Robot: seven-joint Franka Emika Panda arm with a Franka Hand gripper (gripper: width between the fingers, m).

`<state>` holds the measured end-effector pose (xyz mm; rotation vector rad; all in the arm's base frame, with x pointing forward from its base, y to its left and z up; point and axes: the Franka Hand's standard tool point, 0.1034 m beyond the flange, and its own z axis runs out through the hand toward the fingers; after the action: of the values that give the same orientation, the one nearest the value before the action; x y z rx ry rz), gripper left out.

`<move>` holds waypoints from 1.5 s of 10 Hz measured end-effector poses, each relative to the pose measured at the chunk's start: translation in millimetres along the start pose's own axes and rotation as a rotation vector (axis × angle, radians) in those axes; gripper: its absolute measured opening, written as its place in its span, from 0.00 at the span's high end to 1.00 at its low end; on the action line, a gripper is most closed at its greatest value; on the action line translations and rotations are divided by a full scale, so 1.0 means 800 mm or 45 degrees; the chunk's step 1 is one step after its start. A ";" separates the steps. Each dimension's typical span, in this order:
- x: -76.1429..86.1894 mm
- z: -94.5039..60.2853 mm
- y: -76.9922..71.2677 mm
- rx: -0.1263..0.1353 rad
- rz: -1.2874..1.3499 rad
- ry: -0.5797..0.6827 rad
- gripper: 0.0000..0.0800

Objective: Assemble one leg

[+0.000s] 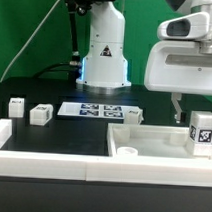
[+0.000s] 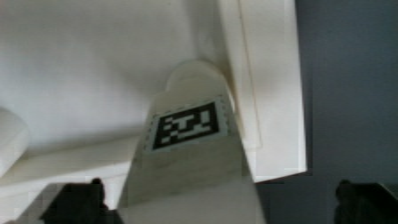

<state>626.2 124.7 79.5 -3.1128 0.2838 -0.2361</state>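
A white leg (image 1: 203,133) with a black-and-white tag stands upright at the exterior view's right, at the right end of the large white tray-like piece (image 1: 152,148). My gripper (image 1: 191,116) hangs over it. In the wrist view the leg (image 2: 187,130) rises between my two dark fingertips (image 2: 75,203), with a gap showing on each side, so the gripper (image 2: 217,205) is open around it. The tray-like piece's rim (image 2: 267,90) runs behind the leg. Whether the leg's foot sits in the piece or beside it is hidden.
Three more white legs lie on the black table: two at the exterior view's left (image 1: 16,107) (image 1: 41,114) and one by the tray's back edge (image 1: 134,115). The marker board (image 1: 92,110) lies in front of the robot base (image 1: 104,54). A white rim (image 1: 51,170) runs along the front.
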 end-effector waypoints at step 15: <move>-0.007 0.005 0.013 -0.065 1.370 -0.085 0.64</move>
<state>619.3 115.7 74.2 -2.5061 1.8246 -0.0906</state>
